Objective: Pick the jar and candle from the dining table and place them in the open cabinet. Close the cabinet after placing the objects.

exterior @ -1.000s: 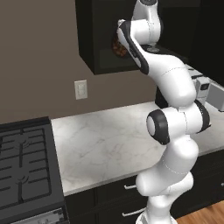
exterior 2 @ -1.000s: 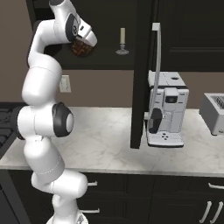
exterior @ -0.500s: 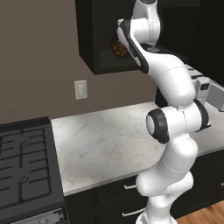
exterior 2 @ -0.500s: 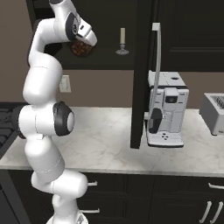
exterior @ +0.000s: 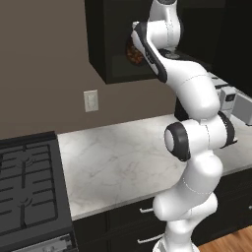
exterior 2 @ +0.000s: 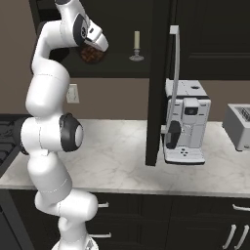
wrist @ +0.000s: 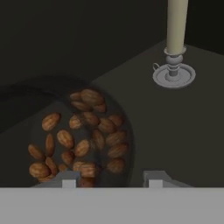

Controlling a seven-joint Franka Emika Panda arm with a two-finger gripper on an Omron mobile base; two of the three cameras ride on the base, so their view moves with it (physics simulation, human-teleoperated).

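The jar [wrist: 81,140], clear glass with brown nuts inside, rests on the floor of the open black cabinet [exterior: 110,44]. My gripper [wrist: 112,179] is right in front of it, reaching into the cabinet from the left; its fingertips [wrist: 155,178] stand apart and the right one is clear of the glass. The jar [exterior 2: 90,54] also shows just under the hand [exterior 2: 95,45], and as a brown patch [exterior: 132,51] behind the wrist. The cream candle [wrist: 176,26] stands upright on its silvery holder further along the same shelf, apart from the jar [exterior 2: 137,41]. The dining table is out of view.
The cabinet door [exterior 2: 158,83] with its long silver handle [exterior 2: 174,73] hangs open over the marble counter [exterior: 113,157]. A coffee machine [exterior 2: 185,122] and a toaster [exterior 2: 239,124] stand on the counter to the right. A black stove [exterior: 27,187] is at the left.
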